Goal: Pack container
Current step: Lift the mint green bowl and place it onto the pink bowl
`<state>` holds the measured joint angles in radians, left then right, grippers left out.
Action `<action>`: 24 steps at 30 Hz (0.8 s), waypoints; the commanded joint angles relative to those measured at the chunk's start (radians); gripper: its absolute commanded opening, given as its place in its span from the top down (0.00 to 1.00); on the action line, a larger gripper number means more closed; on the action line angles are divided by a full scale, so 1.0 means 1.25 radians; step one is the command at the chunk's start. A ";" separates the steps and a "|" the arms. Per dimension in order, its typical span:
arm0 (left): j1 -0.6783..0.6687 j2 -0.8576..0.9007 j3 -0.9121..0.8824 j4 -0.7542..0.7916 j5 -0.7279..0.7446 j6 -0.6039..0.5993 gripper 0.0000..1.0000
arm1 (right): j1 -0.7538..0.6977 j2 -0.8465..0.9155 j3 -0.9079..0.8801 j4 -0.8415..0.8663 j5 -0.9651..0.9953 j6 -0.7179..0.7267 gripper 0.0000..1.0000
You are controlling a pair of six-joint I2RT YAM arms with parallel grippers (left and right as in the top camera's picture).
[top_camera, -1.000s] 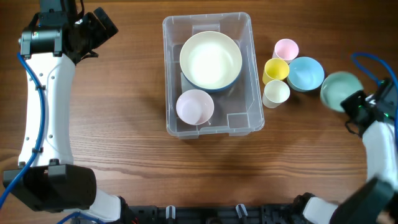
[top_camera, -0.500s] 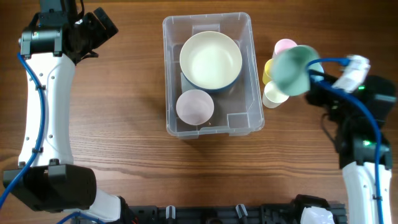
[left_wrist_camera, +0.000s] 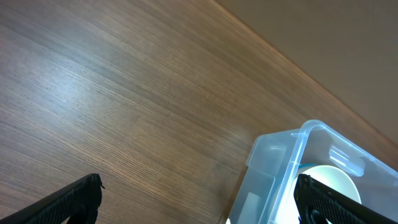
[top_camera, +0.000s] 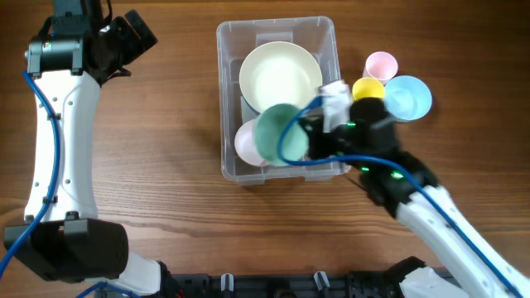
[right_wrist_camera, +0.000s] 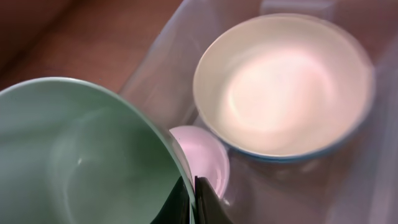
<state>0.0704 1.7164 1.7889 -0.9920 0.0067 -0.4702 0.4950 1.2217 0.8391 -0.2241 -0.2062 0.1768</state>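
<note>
The clear container [top_camera: 327,35] stands mid-table, holding a cream bowl with a blue outside [top_camera: 280,79] and a pale pink bowl [top_camera: 246,142]. My right gripper [top_camera: 308,135] is shut on the rim of a green bowl [top_camera: 277,134], held tilted over the container's near half, above the pink bowl. In the right wrist view the green bowl [right_wrist_camera: 81,155] fills the left, pinched at its rim by my gripper [right_wrist_camera: 191,199], with the pink bowl [right_wrist_camera: 202,155] and cream bowl [right_wrist_camera: 283,81] below. My left gripper [left_wrist_camera: 199,205] is open over bare wood left of the container [left_wrist_camera: 292,155].
Right of the container stand a pink cup [top_camera: 381,64], a yellow cup [top_camera: 368,88] and a blue bowl [top_camera: 408,97]. The left arm [top_camera: 58,124] runs along the table's left side. Wooden tabletop surrounds everything.
My right arm has swung left from the table's right edge, carrying the green bowl over the cups to above the container. A cream cup beside the yellow one no longer shows. Left arm unmoved.
</note>
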 commanded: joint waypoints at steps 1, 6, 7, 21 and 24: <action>0.004 -0.018 0.009 0.000 0.009 -0.008 0.00 | 0.062 0.080 0.012 0.045 0.067 -0.013 0.96; 0.004 -0.018 0.009 0.000 0.009 -0.008 0.00 | 0.095 0.149 0.012 0.109 0.070 -0.014 0.95; 0.004 -0.018 0.009 0.000 0.009 -0.008 0.00 | 0.096 0.155 0.012 0.116 0.070 -0.015 0.94; 0.004 -0.018 0.009 0.000 0.009 -0.008 0.00 | 0.096 0.157 0.012 0.157 0.103 -0.016 0.62; 0.004 -0.018 0.009 0.000 0.009 -0.008 0.00 | 0.095 0.157 0.012 0.155 0.118 -0.016 0.55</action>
<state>0.0704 1.7164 1.7889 -0.9916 0.0063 -0.4702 0.6102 1.4139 0.8391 -0.0353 -0.0948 0.1555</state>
